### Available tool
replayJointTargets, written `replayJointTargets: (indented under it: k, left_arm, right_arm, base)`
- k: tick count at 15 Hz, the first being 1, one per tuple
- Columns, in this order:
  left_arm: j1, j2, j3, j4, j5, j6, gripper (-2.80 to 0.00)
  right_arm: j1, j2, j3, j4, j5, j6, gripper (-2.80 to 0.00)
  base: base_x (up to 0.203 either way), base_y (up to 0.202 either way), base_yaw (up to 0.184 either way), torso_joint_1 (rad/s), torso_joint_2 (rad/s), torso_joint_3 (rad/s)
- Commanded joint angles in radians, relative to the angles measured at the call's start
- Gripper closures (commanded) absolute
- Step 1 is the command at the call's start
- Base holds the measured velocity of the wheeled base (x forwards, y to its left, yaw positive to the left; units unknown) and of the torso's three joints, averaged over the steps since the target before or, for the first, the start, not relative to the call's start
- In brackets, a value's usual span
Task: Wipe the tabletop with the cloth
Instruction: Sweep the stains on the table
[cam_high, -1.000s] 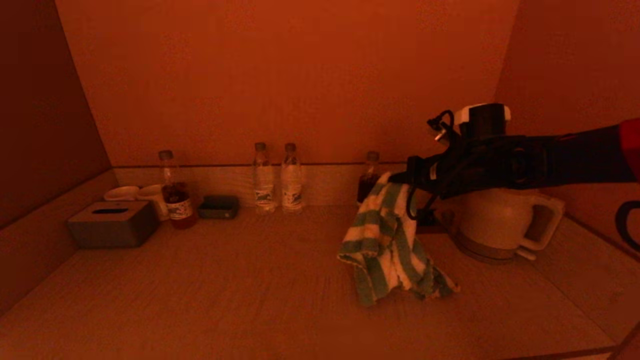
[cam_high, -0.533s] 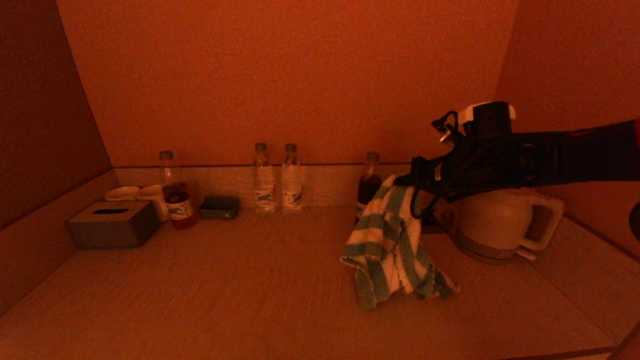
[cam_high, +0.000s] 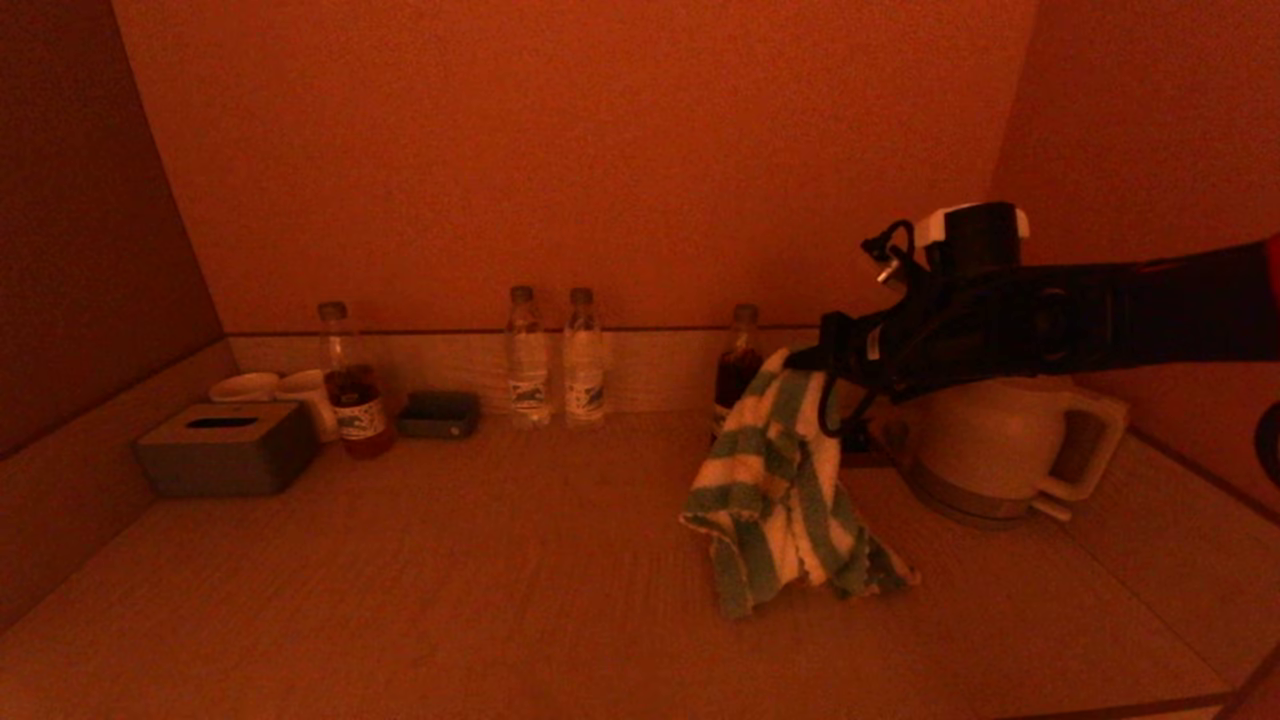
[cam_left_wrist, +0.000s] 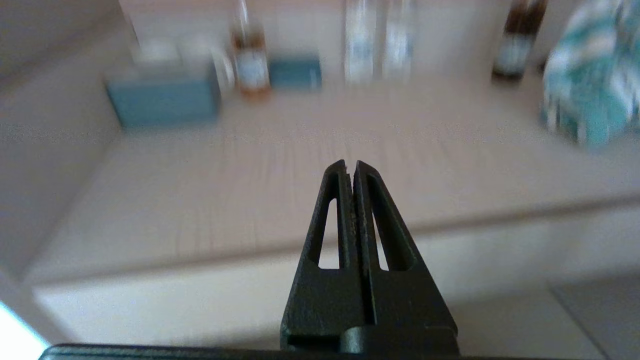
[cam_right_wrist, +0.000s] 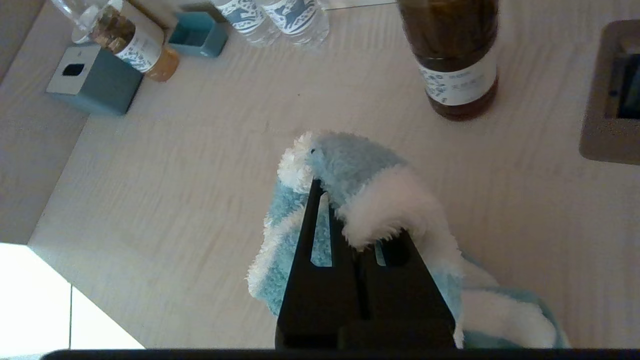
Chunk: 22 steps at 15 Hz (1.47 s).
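Note:
A blue-and-white striped cloth (cam_high: 775, 490) hangs from my right gripper (cam_high: 800, 358), which is shut on its top corner above the tabletop (cam_high: 500, 560), right of centre. The cloth's lower end rests crumpled on the table. In the right wrist view the cloth (cam_right_wrist: 360, 175) drapes over the shut fingers of the right gripper (cam_right_wrist: 325, 192). My left gripper (cam_left_wrist: 350, 164) is shut and empty, held off the table's front edge; it is out of the head view.
A white kettle (cam_high: 1000, 440) stands just right of the cloth. A dark bottle (cam_high: 738, 355) is behind the cloth. Two water bottles (cam_high: 555, 360), a tea bottle (cam_high: 350, 385), a small tray (cam_high: 437, 413), cups (cam_high: 275, 390) and a tissue box (cam_high: 225, 447) line the back left.
My right gripper with the cloth has shifted slightly to the right and a little up over the last second; it has barely moved in the last half second.

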<state>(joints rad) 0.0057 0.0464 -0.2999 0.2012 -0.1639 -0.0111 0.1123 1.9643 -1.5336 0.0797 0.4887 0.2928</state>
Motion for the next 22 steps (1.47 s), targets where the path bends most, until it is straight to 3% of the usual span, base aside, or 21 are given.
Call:
replayJointTargets:
  k: [1, 4, 6, 10, 12, 16, 18, 22]
  left_arm:
    - [0.000, -0.046, 0.039, -0.051, 0.001, -0.001, 0.00]
    - [0.000, -0.046, 0.115, -0.243, 0.066, -0.001, 0.00]
    - [0.000, -0.046, 0.118, -0.248, 0.068, 0.002, 0.00]
    - [0.000, -0.046, 0.300, -0.439, 0.079, 0.055, 0.00]
    - [0.000, -0.046, 0.300, -0.338, 0.077, 0.053, 0.00]
    - [0.000, -0.046, 0.300, -0.262, 0.096, 0.031, 0.00]
    - [0.000, -0.046, 0.300, -0.256, 0.098, 0.012, 0.00]
    - [0.000, -0.046, 0.300, -0.252, 0.098, -0.061, 0.00]
  right_arm:
    - [0.001, 0.005, -0.002, 0.000, 0.004, 0.000, 0.00]
    - [0.013, 0.024, -0.019, -0.008, 0.001, 0.002, 0.00]
    - [0.016, 0.025, -0.020, -0.006, -0.001, 0.002, 0.00]
    - [0.060, 0.058, -0.025, 0.002, -0.007, 0.002, 0.00]
    - [0.083, 0.093, -0.028, 0.018, -0.008, 0.000, 0.00]
    - [0.107, 0.148, -0.043, 0.068, -0.053, -0.002, 0.00]
    - [0.114, 0.172, -0.055, 0.122, -0.137, -0.004, 0.00]
    - [0.118, 0.170, -0.058, 0.249, -0.184, -0.003, 0.00]
  base:
    - [0.000, 0.000, 0.000, 0.000, 0.00, 0.000]
    - [0.000, 0.000, 0.000, 0.000, 0.00, 0.000]
    - [0.000, 0.000, 0.000, 0.000, 0.00, 0.000]
    - [0.000, 0.000, 0.000, 0.000, 0.00, 0.000]
    - [0.000, 0.000, 0.000, 0.000, 0.00, 0.000]
    - [0.000, 0.000, 0.000, 0.000, 0.00, 0.000]
    - [0.000, 0.000, 0.000, 0.000, 0.00, 0.000]
    - [0.000, 0.000, 0.000, 0.000, 0.00, 0.000]
